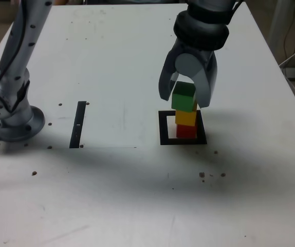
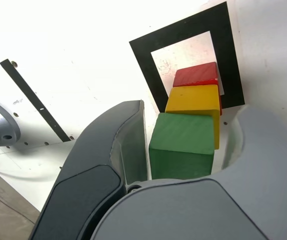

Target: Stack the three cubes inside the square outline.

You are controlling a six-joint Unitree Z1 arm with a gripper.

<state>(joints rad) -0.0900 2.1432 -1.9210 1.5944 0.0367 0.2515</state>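
Observation:
Three cubes stand stacked inside the square outline (image 1: 163, 128): the red cube (image 1: 186, 131) at the bottom, the yellow cube (image 1: 186, 118) on it, the green cube (image 1: 184, 97) on top. My gripper (image 1: 184, 101) straddles the green cube from above. In the wrist view the green cube (image 2: 183, 145) sits between the jaws with a thin gap on each side, so the gripper (image 2: 191, 114) is open. Beneath it show the yellow cube (image 2: 192, 99), the red cube (image 2: 196, 75) and the square outline (image 2: 143, 55). The red cube sits towards one side of the white centre.
A thin black strip (image 1: 78, 124) lies on the white table at the exterior view's left of the square. The arm's base (image 1: 11, 119) stands at the far left. Small dark specks dot the table top.

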